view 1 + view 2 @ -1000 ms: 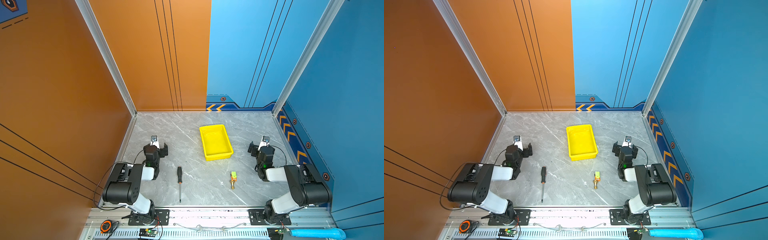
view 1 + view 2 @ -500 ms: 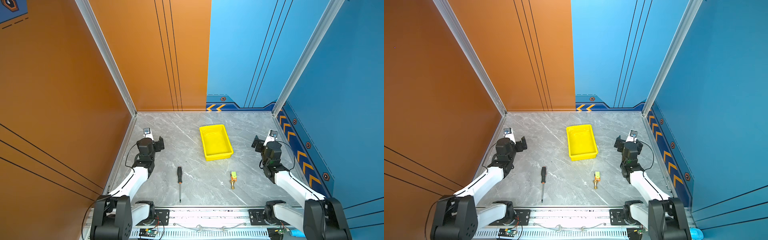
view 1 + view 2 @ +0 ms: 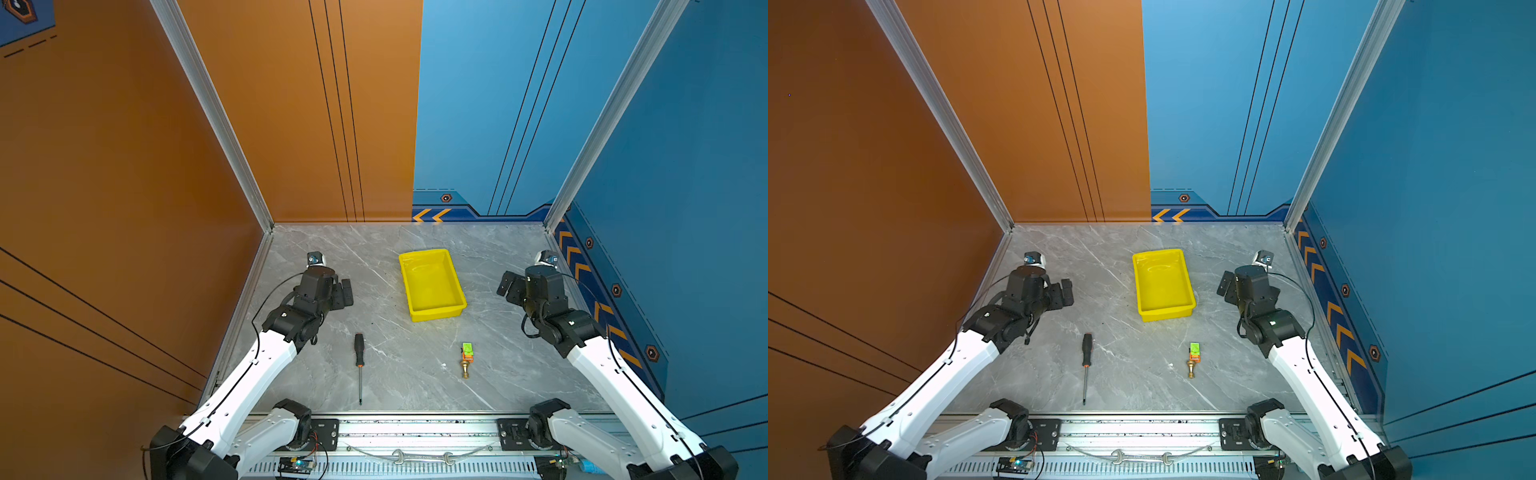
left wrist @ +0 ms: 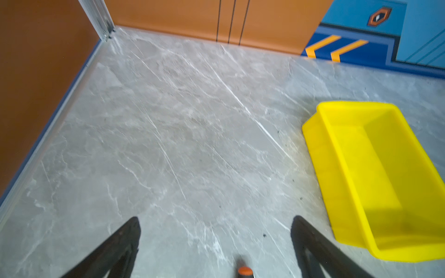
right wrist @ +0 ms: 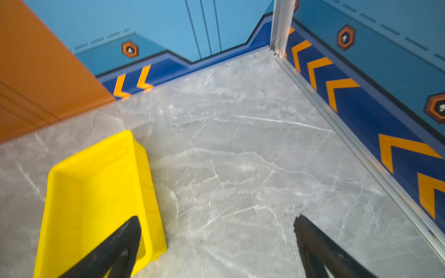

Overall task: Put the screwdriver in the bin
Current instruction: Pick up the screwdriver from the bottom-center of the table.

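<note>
L end effector (image 4: 216, 217) jaws apart, screwdriver (image 3: 360, 365) untouched

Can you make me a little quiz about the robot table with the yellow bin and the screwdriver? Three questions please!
1. True or false: the screwdriver lies inside the bin.
2. Where does the screwdriver's handle point? A) to the far side of the table B) to the near side, where the arms are bolted C) straight up
3. Fill in: the jaws of the left arm stand ____ (open or shut).

Key
1. False. It lies flat on the table, apart from the bin.
2. A
3. Open, with nothing between them.
</note>
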